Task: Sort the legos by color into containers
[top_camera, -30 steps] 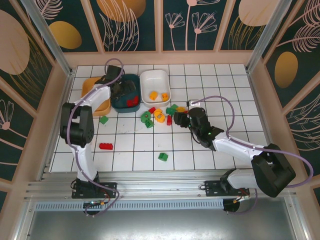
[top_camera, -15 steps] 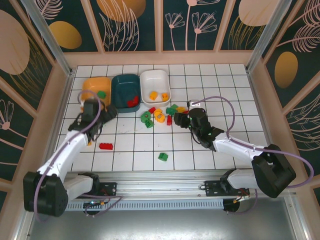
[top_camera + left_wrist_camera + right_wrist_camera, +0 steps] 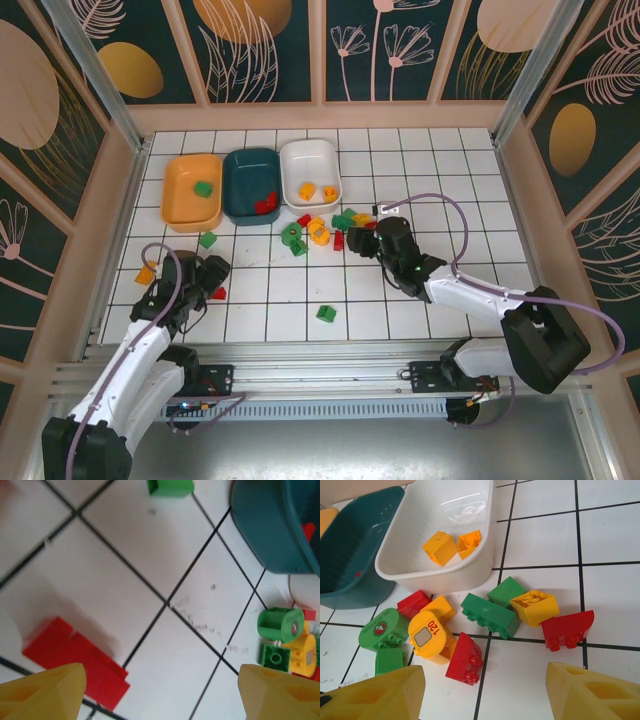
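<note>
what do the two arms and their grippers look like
The left arm and right arm match: slim white links between chunky black joints, with a lilac cable looping loosely along each. The fingers on both grippers are blocky yellow plastic wedges with shallow moulded hollows.

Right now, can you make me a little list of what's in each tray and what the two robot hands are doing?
orange plastic tray: one green brick
dark teal plastic tray: red bricks
white plastic tray: two yellow-orange bricks
loose pile of mixed bricks: red, green and yellow, just in front of the white tray
left gripper: open, by a long red brick
right gripper: open, near the pile
</note>
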{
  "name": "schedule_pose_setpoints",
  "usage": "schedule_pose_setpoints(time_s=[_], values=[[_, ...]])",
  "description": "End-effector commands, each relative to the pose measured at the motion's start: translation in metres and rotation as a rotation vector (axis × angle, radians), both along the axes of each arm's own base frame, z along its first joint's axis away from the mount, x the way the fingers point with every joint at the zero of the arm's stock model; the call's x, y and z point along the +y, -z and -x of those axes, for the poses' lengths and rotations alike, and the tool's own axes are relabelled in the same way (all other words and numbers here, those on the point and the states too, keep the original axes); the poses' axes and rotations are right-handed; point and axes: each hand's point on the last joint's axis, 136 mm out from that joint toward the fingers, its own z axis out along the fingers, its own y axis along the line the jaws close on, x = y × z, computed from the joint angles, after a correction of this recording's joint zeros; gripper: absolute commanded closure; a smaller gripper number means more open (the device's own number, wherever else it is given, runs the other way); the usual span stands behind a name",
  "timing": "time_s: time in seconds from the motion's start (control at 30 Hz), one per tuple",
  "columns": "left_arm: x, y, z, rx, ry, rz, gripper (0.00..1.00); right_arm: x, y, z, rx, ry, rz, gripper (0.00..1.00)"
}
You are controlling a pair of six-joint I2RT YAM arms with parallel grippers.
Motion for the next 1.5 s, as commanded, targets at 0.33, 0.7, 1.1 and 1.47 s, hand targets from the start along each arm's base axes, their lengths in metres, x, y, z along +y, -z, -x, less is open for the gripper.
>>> schedule_pose_setpoints(time_s=[0.33,0.7,1.1,1.47], values=[[0.004,0.030,0.035,0.327,-0.234,0.112,0.19,0.002,-0.004,-0.004,-0.018,0.017,-0.018,0.34],[0.014,0.044,0.013,0.303,-0.342,0.092,0.33,0.000,-0.004,-0.003,-0.022,0.023,-0.005,0.34],[0.013,0.041,-0.011,0.249,-0.283,0.047,0.78,0.002,-0.003,-0.002,-0.024,0.018,0.002,0.36],[-0.021,-0.068,-0.104,-0.022,-0.042,-0.019,1.00,0.005,0.001,-0.003,-0.018,0.013,0.006,0.37]])
